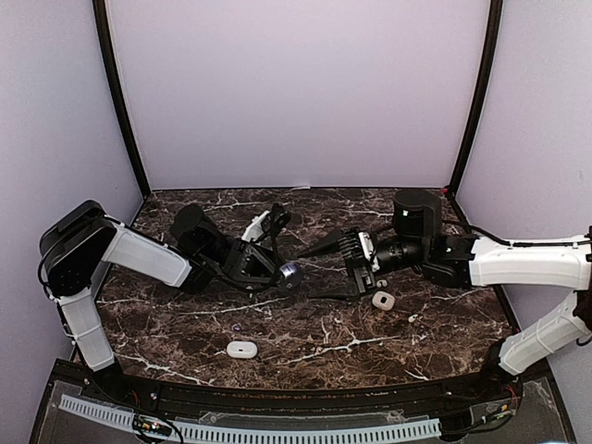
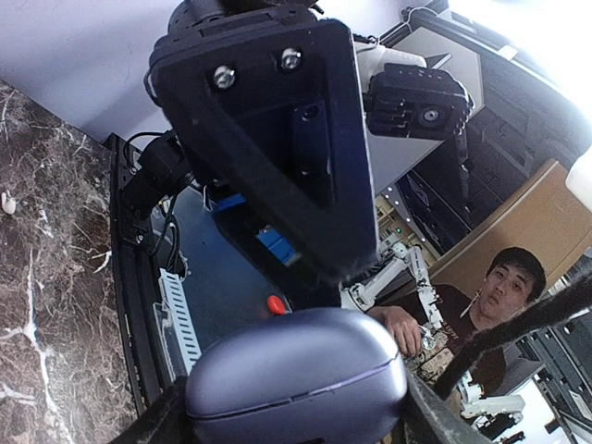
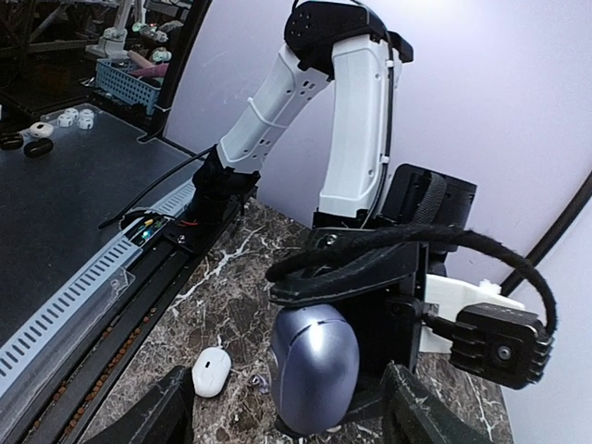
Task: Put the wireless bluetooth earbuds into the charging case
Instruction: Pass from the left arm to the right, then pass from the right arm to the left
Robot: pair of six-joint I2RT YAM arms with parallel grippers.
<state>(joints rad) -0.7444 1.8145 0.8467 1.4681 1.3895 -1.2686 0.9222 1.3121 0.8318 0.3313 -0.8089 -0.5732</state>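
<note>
Two robot arms, a left arm (image 1: 139,254) and a right arm (image 1: 527,264), stood at one dark marble table (image 1: 444,342), where three charging cases were counted: one lavender charging case (image 1: 291,271) and two white charging cases (image 1: 241,349) (image 1: 383,300). A few loose earbuds could be made out on the stone from above, white earbuds (image 1: 413,318) and one dark lavender earbud (image 1: 237,327), each far smaller than any case. One man (image 2: 504,287) was visible beyond the rig in the left wrist view.
</note>
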